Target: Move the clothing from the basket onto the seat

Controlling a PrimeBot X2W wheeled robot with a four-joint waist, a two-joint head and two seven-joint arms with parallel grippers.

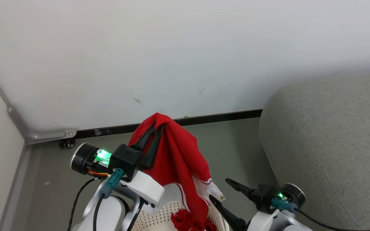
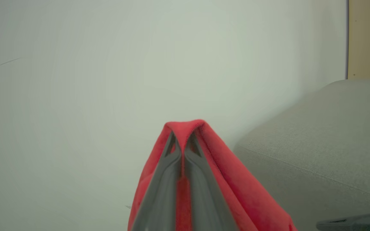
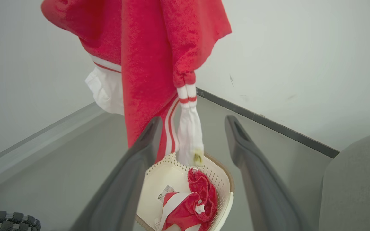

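Observation:
My left gripper (image 1: 154, 130) is shut on a red garment (image 1: 180, 160) with white striped cuffs and holds it up in the air. The fabric drapes over the closed fingers (image 2: 169, 179) and hangs down toward the basket (image 1: 159, 219) below. In the right wrist view the lifted garment (image 3: 146, 48) dangles over the cream perforated basket (image 3: 226, 183), where more red clothing (image 3: 191, 205) lies. My right gripper (image 1: 220, 189) stands open and empty to the right of the hanging cloth. The grey seat (image 1: 332, 144) is at the right.
A white wall with a black baseboard (image 1: 217, 118) runs behind, with grey floor below it. A metal rail with a small caster (image 1: 67, 143) sits in the left corner. A black wheel (image 3: 8, 220) shows at the lower left of the right wrist view.

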